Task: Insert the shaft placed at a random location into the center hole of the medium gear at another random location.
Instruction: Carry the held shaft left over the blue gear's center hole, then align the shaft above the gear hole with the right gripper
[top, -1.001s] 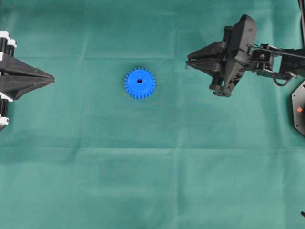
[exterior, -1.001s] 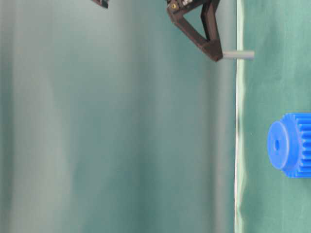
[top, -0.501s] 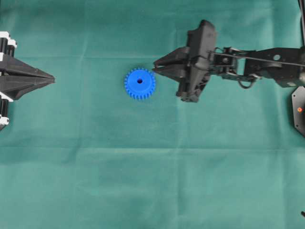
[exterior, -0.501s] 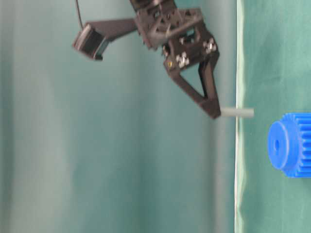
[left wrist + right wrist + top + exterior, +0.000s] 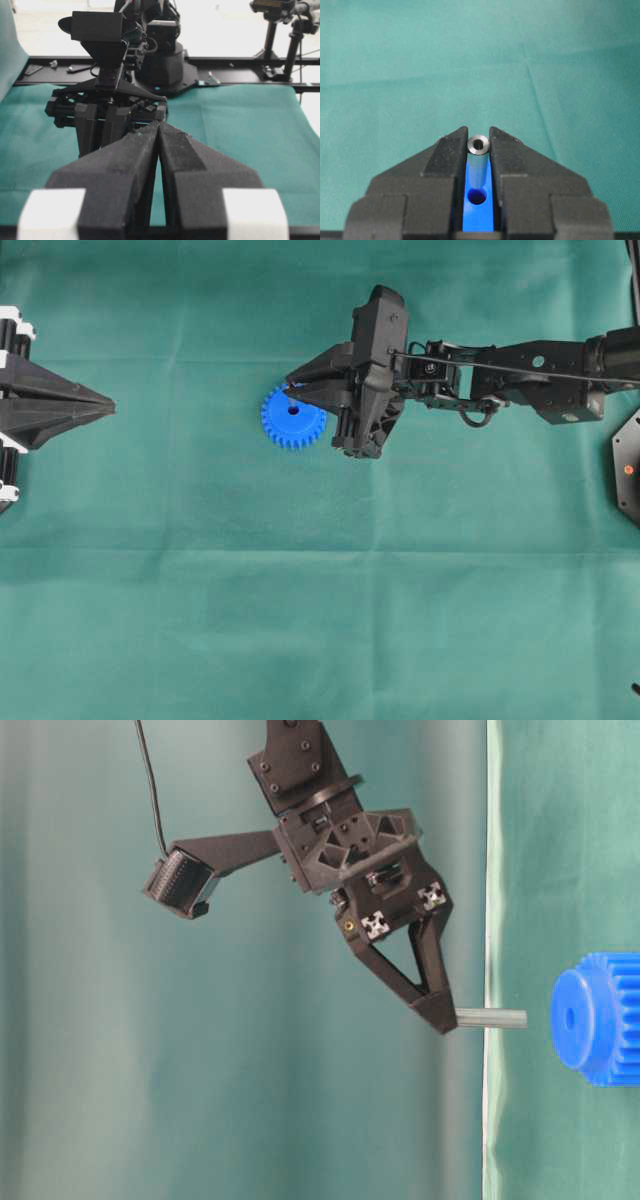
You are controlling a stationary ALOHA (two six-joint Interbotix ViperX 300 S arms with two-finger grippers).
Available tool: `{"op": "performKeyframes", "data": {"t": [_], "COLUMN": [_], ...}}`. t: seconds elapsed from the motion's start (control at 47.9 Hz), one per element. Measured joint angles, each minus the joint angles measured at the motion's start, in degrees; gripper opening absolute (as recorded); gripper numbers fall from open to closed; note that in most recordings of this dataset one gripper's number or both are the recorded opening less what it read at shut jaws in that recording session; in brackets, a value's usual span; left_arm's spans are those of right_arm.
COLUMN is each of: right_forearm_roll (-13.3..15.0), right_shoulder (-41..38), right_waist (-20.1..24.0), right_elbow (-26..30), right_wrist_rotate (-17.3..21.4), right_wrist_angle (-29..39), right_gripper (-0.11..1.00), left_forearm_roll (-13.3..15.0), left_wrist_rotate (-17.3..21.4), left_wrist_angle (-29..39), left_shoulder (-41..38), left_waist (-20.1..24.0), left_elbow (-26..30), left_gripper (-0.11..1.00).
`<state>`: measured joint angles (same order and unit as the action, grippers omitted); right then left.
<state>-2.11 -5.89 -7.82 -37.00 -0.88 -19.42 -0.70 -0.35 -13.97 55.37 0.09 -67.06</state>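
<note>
The right tool (image 5: 291, 393) pinches the pin (image 5: 478, 160) between its two tips, the pin sticking out past them toward the green counter (image 5: 320, 620). Directly beneath the tool lies the blue gear (image 5: 288, 424), flat on the counter, its hole (image 5: 477, 196) showing between the tool's fingers. Pin and gear are apart. The left tool (image 5: 105, 406), pressed together, sits well away from the gear.

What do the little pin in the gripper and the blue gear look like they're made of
The shaft looks like metal: silvery-grey, with a soft brushed sheen along its side and a crisp rim at its end. The medium gear looks like plastic: uniform saturated blue, matte, with cleanly molded teeth. Neither can be confirmed by looks alone.
</note>
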Motion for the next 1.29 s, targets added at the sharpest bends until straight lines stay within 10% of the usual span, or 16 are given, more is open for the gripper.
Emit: {"op": "performKeyframes", "data": {"t": [1.294], "right_forearm_roll": [-0.3], "right_shoulder": [-4.0], "right_waist": [0.2], "right_elbow": [0.4], "right_wrist_rotate": [0.1], "right_wrist_angle": [-1.5], "right_gripper": [0.13], "left_forearm_roll": [0.1], "left_wrist_rotate": [-0.5], "left_wrist_angle": [0.0], "left_shoulder": [0.0], "left_waist": [0.0], "left_elbow": [0.0], "left_gripper": [0.00]}}
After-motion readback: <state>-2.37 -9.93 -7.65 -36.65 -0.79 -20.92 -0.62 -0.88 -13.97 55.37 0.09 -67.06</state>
